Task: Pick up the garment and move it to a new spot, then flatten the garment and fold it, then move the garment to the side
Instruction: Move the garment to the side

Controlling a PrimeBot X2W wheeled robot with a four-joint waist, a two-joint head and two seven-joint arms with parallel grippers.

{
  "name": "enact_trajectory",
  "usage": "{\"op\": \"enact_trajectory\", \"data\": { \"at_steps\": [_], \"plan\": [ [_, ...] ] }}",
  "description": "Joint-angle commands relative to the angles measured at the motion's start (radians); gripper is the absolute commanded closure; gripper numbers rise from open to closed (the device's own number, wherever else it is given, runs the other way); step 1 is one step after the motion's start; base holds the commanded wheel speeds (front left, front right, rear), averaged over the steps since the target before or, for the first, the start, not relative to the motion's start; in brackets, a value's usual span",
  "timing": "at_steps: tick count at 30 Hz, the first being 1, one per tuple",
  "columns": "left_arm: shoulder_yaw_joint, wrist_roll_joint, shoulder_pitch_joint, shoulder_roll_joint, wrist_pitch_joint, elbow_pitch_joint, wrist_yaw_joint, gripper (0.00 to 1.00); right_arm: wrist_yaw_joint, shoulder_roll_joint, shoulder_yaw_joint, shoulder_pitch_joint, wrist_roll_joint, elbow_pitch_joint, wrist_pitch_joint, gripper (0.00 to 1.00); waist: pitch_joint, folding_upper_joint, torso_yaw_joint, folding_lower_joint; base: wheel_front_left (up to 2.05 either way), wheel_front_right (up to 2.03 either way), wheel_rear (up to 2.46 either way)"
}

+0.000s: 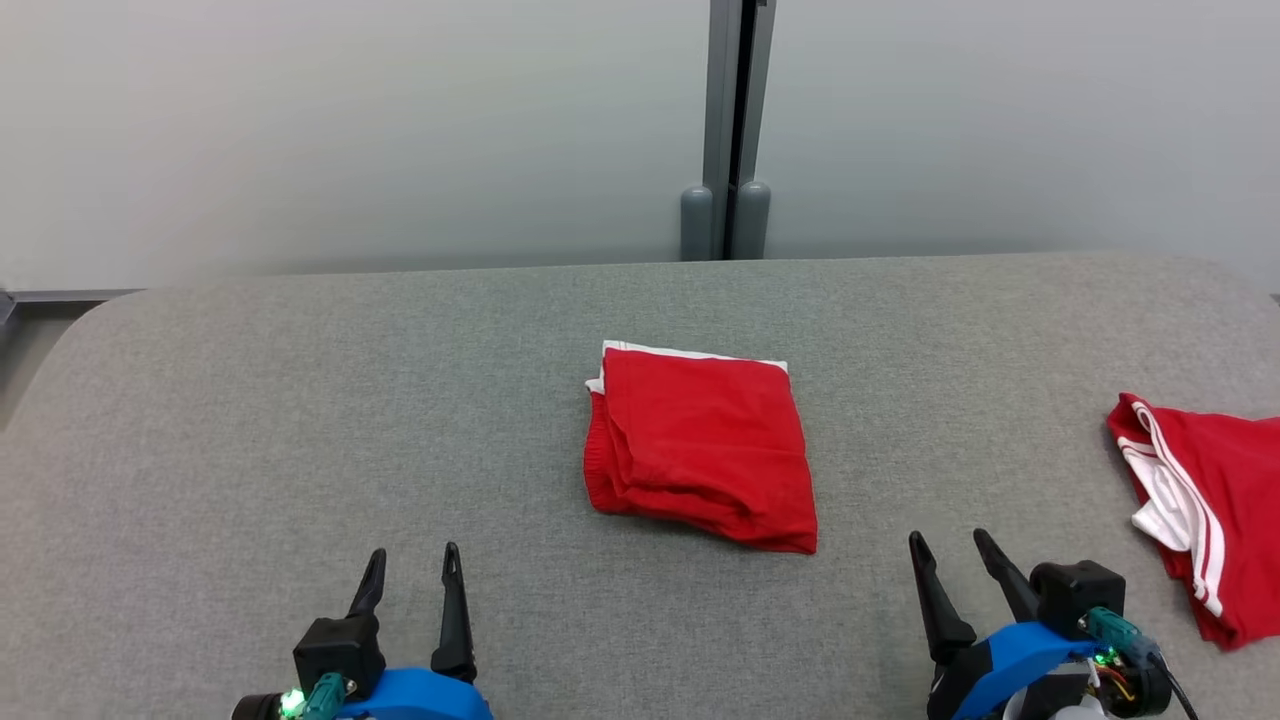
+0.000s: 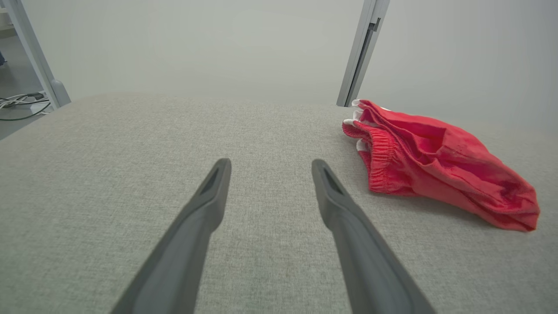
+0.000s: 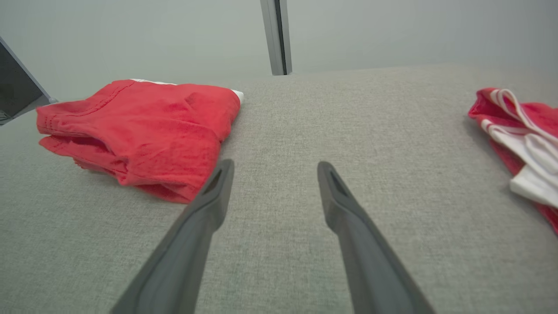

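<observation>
Showing red garment (image 1: 700, 445) folded mid-worktop (image 1: 300, 400), one o'clock from left fingers (image 1: 453, 590), eleven o'clock from right fingers (image 1: 930, 590), both spread, empty. Seemingly leaves only moving it aside.

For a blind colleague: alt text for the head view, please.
A folded red garment lies centred on the table, beyond the open left gripper and open right gripper. A second red-and-white garment lies at its right edge.
</observation>
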Motion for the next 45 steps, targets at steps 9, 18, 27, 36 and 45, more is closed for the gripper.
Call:
{"op": "enact_trajectory", "data": {
  "at_steps": [9,18,27,36,45],
  "plan": [
    [-0.073,-0.012,-0.026,0.0,-0.002,-0.017,-0.007,0.0,0.0,-0.001,-0.012,-0.074,-0.013,0.079,-0.005,0.0,0.053,-0.0001,0.112,0.0,0.0,0.0,0.0],
    [-0.133,-0.013,-0.059,0.0,-0.002,-0.035,-0.004,0.0,0.0,-0.003,-0.159,-0.223,-0.072,0.198,-0.004,0.0,0.112,-0.0001,0.26,0.0,0.0,0.0,0.0],
    [-0.145,-0.014,-0.07,0.0,-0.002,-0.05,0.002,0.0,0.0,-0.009,-0.311,-0.311,-0.168,0.343,-0.004,0.0,0.167,-0.0001,0.339,0.0,0.0,0.0,0.0],
    [-0.137,-0.02,-0.075,0.0,-0.002,-0.061,0.005,0.0,-0.001,-0.01,-0.345,-0.346,-0.203,0.381,-0.001,1.0,0.179,-0.0001,0.304,0.0,0.0,0.0,0.0],
    [-0.131,-0.013,-0.082,0.0,-0.002,-0.055,-0.011,0.0,0.0,-0.002,-0.222,-0.311,-0.15,0.217,-0.004,1.0,0.142,-0.0001,0.124,0.0,0.0,0.0,0.0]
  ]
}}
